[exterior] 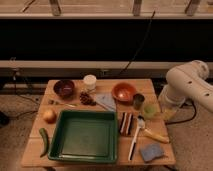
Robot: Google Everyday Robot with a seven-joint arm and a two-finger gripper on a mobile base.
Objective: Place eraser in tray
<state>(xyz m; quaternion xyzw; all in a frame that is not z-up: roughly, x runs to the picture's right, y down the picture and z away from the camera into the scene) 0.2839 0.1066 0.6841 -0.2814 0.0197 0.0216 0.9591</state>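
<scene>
The dark green tray (pixel 56 141) sits at the front middle of the wooden table, with nothing in it. The striped eraser (pixel 126 123) lies flat on the table just right of the tray's right rim. My white arm comes in from the right. Its gripper (pixel 165 109) hangs at the table's right edge, right of and slightly behind the eraser, apart from it and with nothing seen in it.
A white-handled spoon (pixel 135 137), a yellow item (pixel 156 135) and a blue-grey sponge (pixel 151 152) lie right of the tray. Behind are an orange bowl (pixel 123 91), a dark cup (pixel 138 101), a green cup (pixel 150 109), a brown bowl (pixel 64 88) and a white jar (pixel 90 81).
</scene>
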